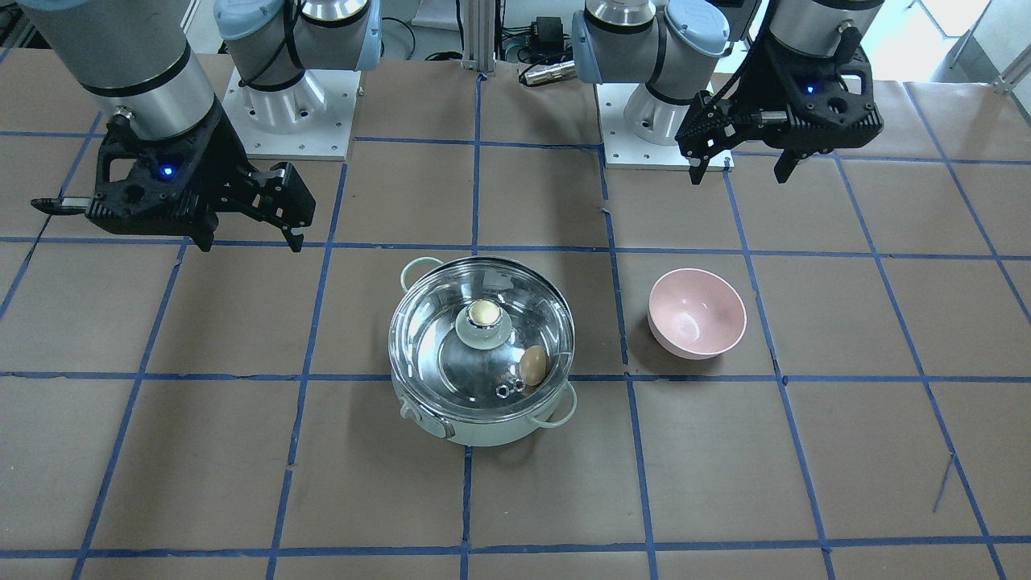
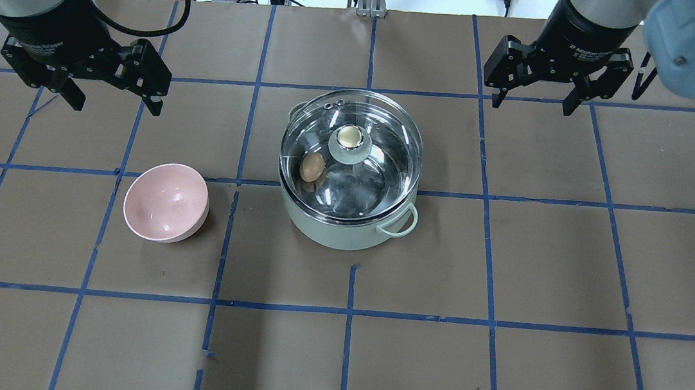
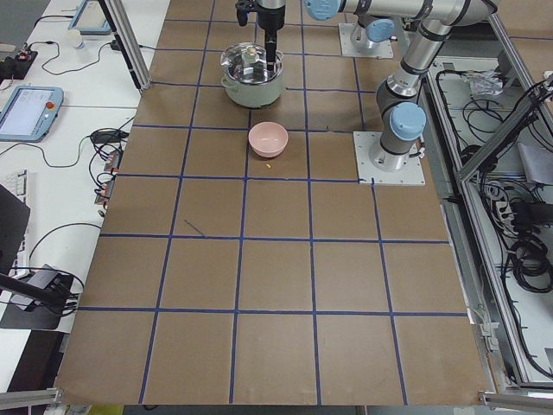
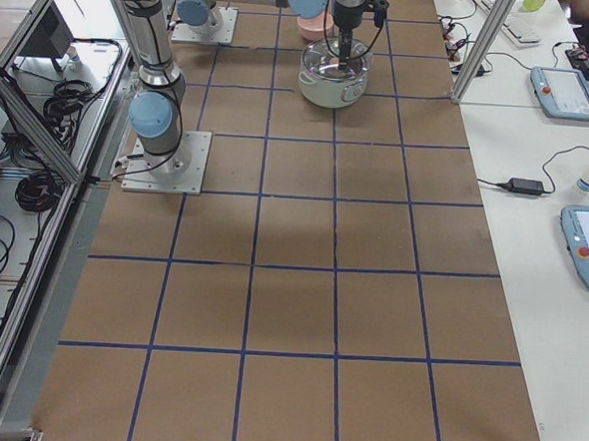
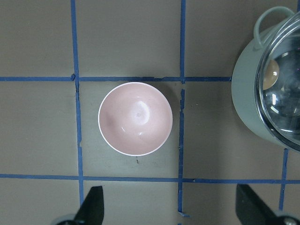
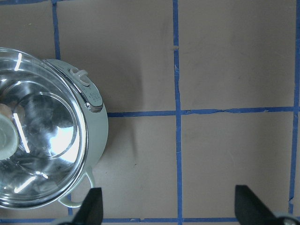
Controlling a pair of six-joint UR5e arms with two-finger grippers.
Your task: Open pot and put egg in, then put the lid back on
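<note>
Left end effector [image 2: 116, 107] gapes wide, empty; right end effector [image 2: 533, 108] likewise.

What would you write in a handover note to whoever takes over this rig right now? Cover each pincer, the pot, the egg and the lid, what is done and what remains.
Left pincer: open, empty, raised above the table, off to the pot's side.
Right pincer: open, empty, raised on the other side.
Pot: mid-table, upright.
Egg: inside the pot, seen through the glass.
Lid: on the pot, apparently seated on the rim.
Pink bowl: empty, beside the pot.
Done: egg in, lid on.
Left: seemingly nothing; perhaps confirm the lid sits evenly.
</note>
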